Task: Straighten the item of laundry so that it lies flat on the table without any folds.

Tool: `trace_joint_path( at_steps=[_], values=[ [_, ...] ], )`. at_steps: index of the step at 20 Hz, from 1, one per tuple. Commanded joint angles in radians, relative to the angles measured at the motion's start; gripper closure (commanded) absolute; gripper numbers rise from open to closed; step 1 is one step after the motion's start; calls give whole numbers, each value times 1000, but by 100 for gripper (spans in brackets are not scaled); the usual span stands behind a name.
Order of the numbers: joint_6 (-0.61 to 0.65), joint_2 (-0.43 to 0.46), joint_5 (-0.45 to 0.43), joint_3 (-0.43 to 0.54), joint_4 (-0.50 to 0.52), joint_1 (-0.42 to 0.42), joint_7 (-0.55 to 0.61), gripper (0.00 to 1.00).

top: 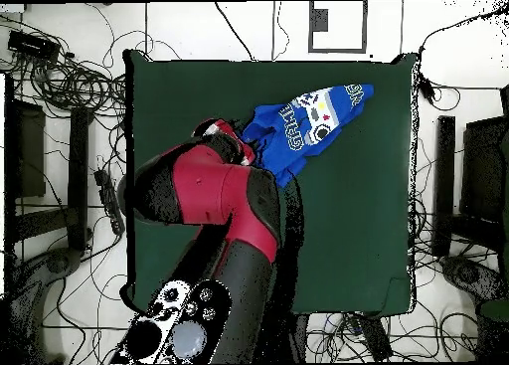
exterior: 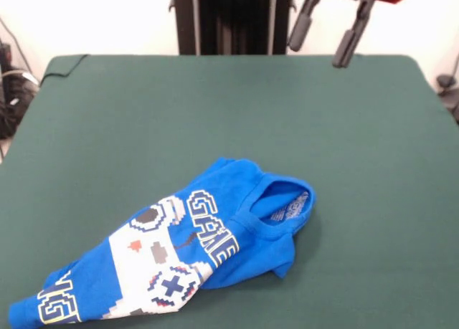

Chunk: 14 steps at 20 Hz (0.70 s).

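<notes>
The item of laundry [exterior: 179, 261], a bright blue T-shirt, lies bunched into a long diagonal strip near the table's front left. Its controller print and pixel lettering face up. The open collar with its label is at the right end, and the lower end runs to the picture's bottom-left corner. My gripper [exterior: 318, 54] hangs open and empty high above the green table [exterior: 215, 107], roughly over the shirt's collar end. In the overhead view the shirt [top: 303, 122] lies near the table's [top: 348, 222] upper edge, and the red arm [top: 214, 192] hides the gripper.
A black column [exterior: 233, 17] stands behind the far edge. Cables [exterior: 11, 85] lie off the table's left side, and more cables [top: 70, 83] ring the table in the overhead view. The green cloth shows a small wrinkle at its far-left corner [exterior: 68, 62].
</notes>
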Motion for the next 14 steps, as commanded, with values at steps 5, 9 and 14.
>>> trace_joint_path(
  at_steps=[5,9,14],
  values=[
    [-156,147,109,49,178,11,268,0],
    [-173,158,131,47,187,15,245,0],
    [-183,171,150,43,184,18,224,0]
  ],
)
